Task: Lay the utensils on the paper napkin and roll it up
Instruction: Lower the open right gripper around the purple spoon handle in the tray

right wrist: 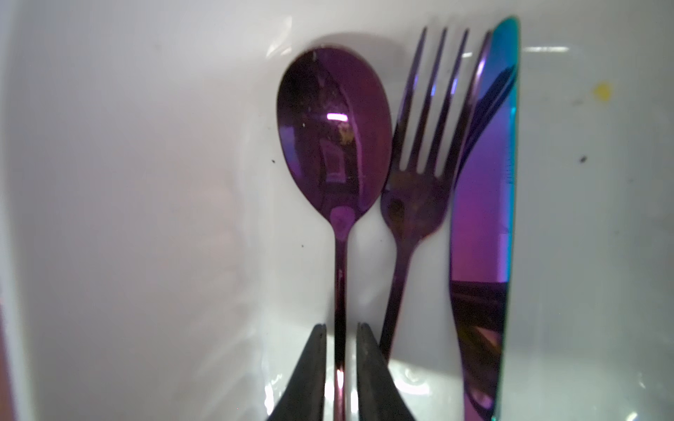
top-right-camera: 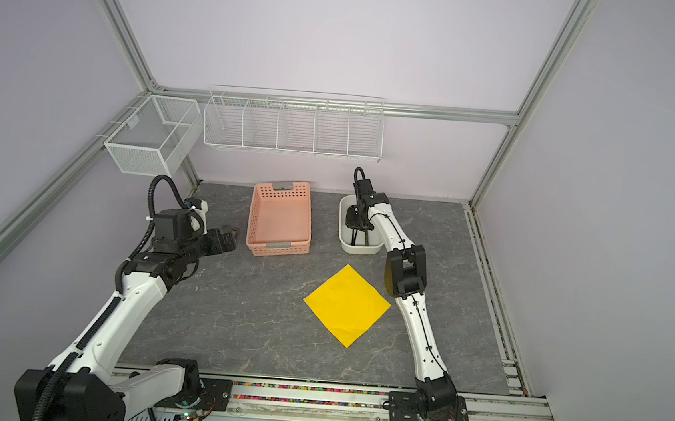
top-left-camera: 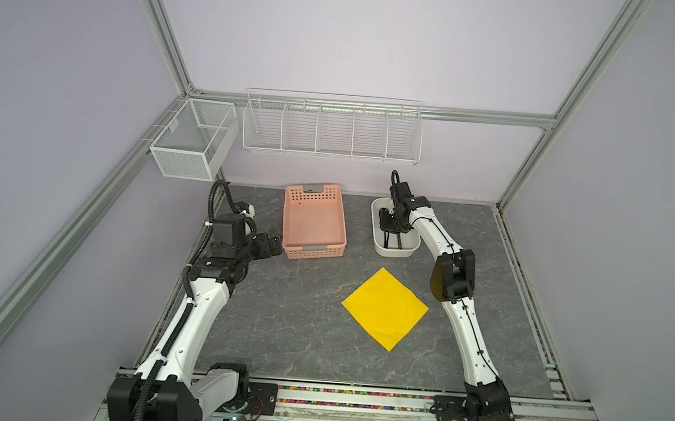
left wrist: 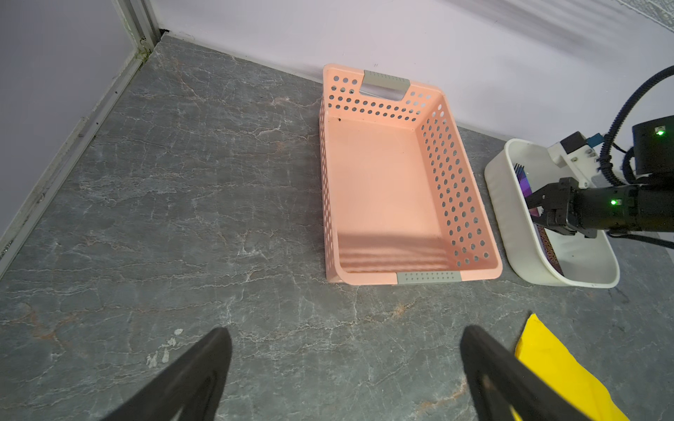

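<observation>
**Spotter:** Your right gripper (right wrist: 341,325) is down inside the white tub (top-left-camera: 392,253), jaws narrow. They straddle the thin handle of the spoon (right wrist: 333,131), with a sliver of white tub floor showing on each side of it, so they aren't pinching it where I can see.

**Second:** And the other utensils?

**Spotter:** The fork (right wrist: 419,197) lies just beside the spoon, outside your fingers (right wrist: 368,364), with its head touching the bowl of the spoon. The knife (right wrist: 481,218) lies against the fork on the side away from your gripper. All three heads point out past your fingertips and lie flat on the tub floor.

**Second:** Where's the paper napkin?

**Spotter:** The paper napkin (top-left-camera: 385,307) lies flat on the table (top-left-camera: 295,341), well behind your right gripper, back toward that arm's base and clear of the tub. Nothing rests on it.

**Second:** The left side?

**Spotter:** Your left gripper (left wrist: 346,331) is wide open and holds nothing. It hovers over bare table, with the pink basket (left wrist: 364,279) straight ahead of its fingertips. A corner of the napkin shows near one finger.
</observation>
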`<action>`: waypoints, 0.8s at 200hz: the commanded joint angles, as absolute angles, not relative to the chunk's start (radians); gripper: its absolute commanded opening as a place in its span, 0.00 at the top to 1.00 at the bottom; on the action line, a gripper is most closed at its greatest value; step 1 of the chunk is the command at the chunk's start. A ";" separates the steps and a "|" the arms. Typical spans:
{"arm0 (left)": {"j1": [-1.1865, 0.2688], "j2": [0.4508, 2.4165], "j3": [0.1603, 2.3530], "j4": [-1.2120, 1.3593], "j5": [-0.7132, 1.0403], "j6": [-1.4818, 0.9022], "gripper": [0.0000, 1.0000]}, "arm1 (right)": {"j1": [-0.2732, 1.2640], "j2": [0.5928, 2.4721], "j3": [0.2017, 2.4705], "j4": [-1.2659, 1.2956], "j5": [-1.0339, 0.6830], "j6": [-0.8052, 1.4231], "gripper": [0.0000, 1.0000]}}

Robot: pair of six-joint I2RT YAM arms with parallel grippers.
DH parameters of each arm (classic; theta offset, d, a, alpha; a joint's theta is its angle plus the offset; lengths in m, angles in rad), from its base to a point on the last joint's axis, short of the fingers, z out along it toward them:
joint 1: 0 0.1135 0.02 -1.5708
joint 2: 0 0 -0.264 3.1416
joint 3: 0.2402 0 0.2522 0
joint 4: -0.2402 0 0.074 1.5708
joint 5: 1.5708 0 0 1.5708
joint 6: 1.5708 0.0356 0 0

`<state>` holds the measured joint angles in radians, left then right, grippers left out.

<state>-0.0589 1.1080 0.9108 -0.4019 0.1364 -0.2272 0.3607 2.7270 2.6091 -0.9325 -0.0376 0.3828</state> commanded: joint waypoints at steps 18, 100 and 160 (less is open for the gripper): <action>-0.053 1.114 0.928 -0.410 0.150 -0.230 0.02 | 0.382 2.684 2.524 -1.007 -0.015 0.378 0.65; -0.053 1.108 0.927 -0.411 0.155 -0.233 0.02 | 0.437 2.567 2.395 -1.034 0.038 0.436 0.60; -0.053 1.101 0.925 -0.411 0.164 -0.235 0.02 | 0.483 2.478 2.267 -1.036 0.073 0.483 0.57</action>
